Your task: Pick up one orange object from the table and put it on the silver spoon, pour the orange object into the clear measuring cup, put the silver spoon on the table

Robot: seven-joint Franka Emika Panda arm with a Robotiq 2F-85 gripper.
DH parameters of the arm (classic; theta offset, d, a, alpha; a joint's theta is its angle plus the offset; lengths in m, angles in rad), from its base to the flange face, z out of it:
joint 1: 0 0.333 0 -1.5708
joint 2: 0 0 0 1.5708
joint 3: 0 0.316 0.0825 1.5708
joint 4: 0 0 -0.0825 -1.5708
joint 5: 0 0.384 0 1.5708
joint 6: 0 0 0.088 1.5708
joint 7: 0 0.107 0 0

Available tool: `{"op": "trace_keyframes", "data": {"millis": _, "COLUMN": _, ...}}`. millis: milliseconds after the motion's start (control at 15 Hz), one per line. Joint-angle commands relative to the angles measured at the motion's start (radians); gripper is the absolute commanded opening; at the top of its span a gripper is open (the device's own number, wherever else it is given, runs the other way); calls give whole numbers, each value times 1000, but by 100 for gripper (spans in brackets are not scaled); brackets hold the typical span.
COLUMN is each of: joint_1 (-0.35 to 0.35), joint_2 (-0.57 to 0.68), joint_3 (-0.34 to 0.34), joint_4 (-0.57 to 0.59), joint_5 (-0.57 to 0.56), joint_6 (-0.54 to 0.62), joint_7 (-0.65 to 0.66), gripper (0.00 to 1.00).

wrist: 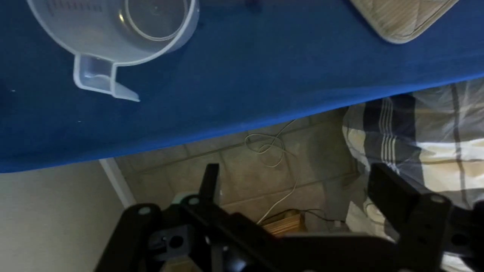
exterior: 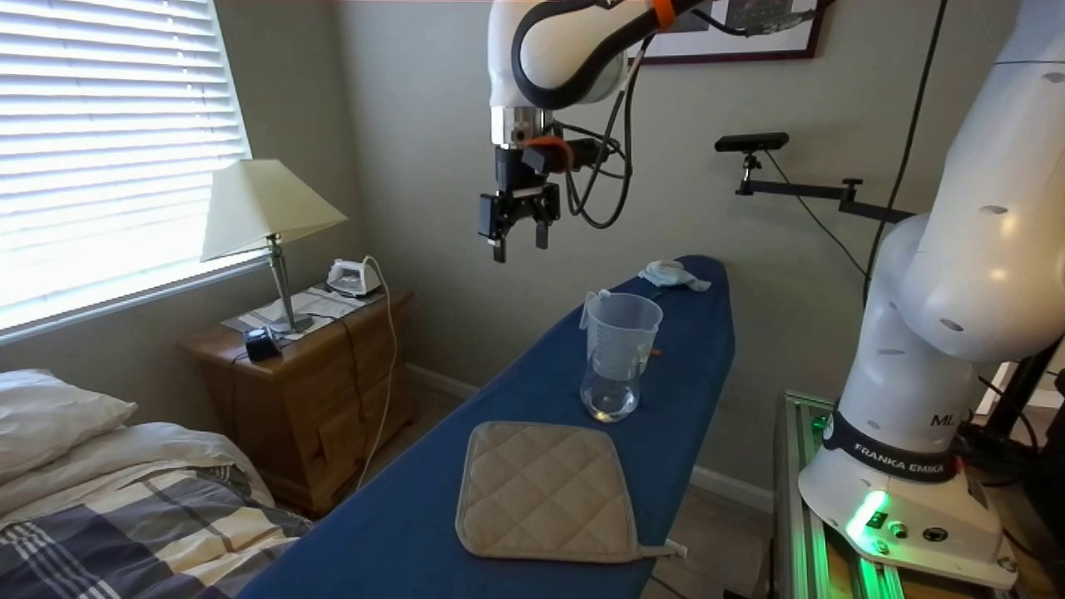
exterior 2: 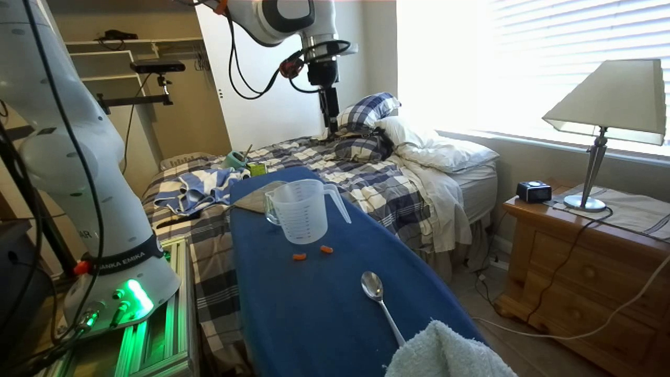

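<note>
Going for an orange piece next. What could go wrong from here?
The orange pieces lie close to the measuring cup, so the open claw could bump it while reaching down.
In an exterior view, the towel hides the handle end of the silver spoon; gripping there might snag the towel.
The clear vessel near the measuring cup is see-through and might be overlooked and knocked.

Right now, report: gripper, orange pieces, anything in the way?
Gripper open, empty. Two orange pieces on blue ironing board, near handled measuring cup. Pale towel hides handle end of silver spoon in an exterior view.
</note>
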Motion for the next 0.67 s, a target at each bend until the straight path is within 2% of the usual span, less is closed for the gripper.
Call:
{"op": "trace_keyframes", "data": {"millis": 0, "joint_1": -62, "joint_2": -59, "joint_3": -46, "joint_4": -50, "joint_5": -36, "joint_6": -5, "joint_7": 82, "gripper": 100}}
{"op": "trace_keyframes", "data": {"millis": 267, "joint_1": -146, "joint_2": -91, "joint_3": -124, "joint_4": -97, "joint_5": -6, "joint_6": 1, "joint_7": 104, "gripper": 100}}
{"op": "trace_keyframes", "data": {"millis": 400, "joint_1": -191, "joint_2": -97, "joint_3": -154, "joint_4": -127, "joint_5": -37, "joint_6": 5, "joint_7": 131, "gripper": 100}}
{"op": "trace_keyframes", "data": {"millis": 467, "joint_1": -209, "joint_2": -98, "joint_3": -155, "joint_4": -136, "joint_5": -92, "joint_6": 33, "joint_7": 146, "gripper": 100}}
{"op": "trace_keyframes", "data": {"millis": 533, "joint_1": -216, "joint_2": -89, "joint_3": -155, "joint_4": -136, "joint_5": -113, "joint_6": 41, "joint_7": 146, "gripper": 100}}
{"op": "trace_keyframes", "data": {"millis": 600, "joint_1": -205, "joint_2": -66, "joint_3": -160, "joint_4": -101, "joint_5": -60, "joint_6": 8, "joint_7": 100, "gripper": 100}}
